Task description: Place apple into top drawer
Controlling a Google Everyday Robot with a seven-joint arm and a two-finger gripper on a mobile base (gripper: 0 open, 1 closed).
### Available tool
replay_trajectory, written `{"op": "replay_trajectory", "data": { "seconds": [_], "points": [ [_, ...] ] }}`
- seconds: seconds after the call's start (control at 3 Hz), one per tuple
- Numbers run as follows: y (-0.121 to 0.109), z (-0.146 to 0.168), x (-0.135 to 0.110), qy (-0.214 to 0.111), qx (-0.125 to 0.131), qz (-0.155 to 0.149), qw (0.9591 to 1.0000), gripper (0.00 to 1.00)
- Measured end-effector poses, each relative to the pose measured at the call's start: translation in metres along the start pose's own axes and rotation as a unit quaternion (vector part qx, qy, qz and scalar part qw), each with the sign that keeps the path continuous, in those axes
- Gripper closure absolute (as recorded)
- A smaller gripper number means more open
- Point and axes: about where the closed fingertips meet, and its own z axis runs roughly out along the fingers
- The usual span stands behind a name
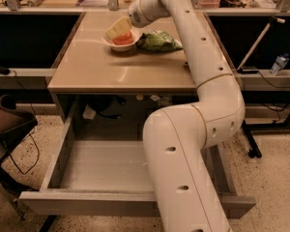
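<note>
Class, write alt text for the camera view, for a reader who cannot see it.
A white robot arm reaches across a tan table, its gripper at the apple in a white bowl, beside a green bag. Below, the top drawer stands pulled open.
</note>
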Motion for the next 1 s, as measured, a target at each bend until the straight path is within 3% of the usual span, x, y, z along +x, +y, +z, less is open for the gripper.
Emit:
{"op": "replay_trajectory", "data": {
  "seconds": [0.33, 0.67, 1.0],
  "points": [
    [-0.02, 0.001, 0.004, -0.008, 0.03, 0.022, 0.9993, 0.0],
    [-0.02, 0.002, 0.004, -0.009, 0.031, 0.023, 0.9992, 0.0],
    [-0.025, 0.005, 0.015, 0.013, 0.042, 0.026, 0.9987, 0.0]
  ]
}}
